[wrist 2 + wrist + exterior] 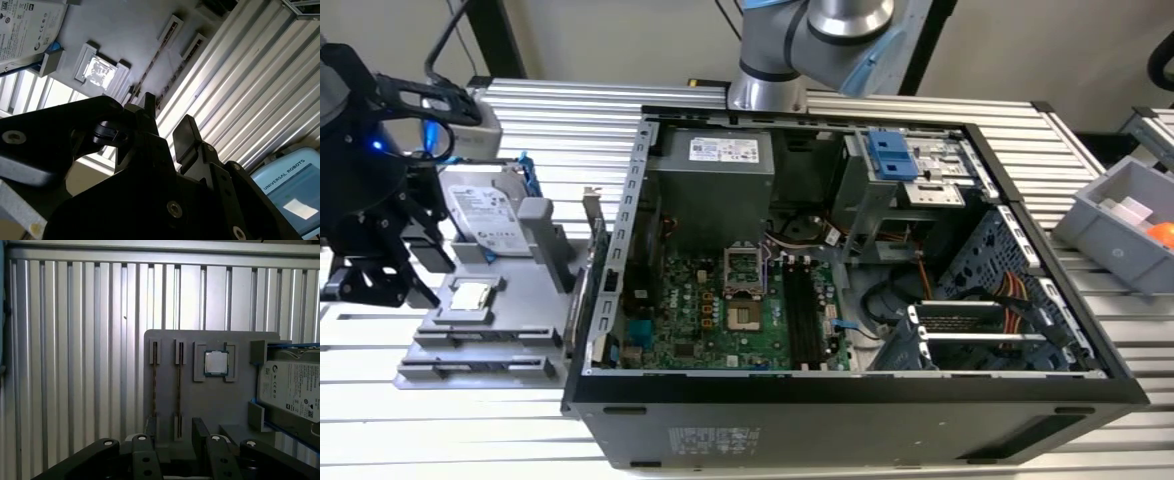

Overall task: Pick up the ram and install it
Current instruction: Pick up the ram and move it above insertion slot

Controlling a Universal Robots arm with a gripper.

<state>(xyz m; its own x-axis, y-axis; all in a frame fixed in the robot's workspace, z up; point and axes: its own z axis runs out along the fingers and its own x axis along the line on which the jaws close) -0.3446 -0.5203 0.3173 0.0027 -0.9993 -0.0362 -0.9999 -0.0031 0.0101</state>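
above the ram (178,385), gripper (175,432) jaws apart

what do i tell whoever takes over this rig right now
Gripper: open, empty, hovering at the edge of the gray tray.
The ram: on edge in a tray slot, a second stick beside it, neither touched.
Motherboard slots in the open case: look bare.
Done: nothing that shows. Left: the pick and the install.
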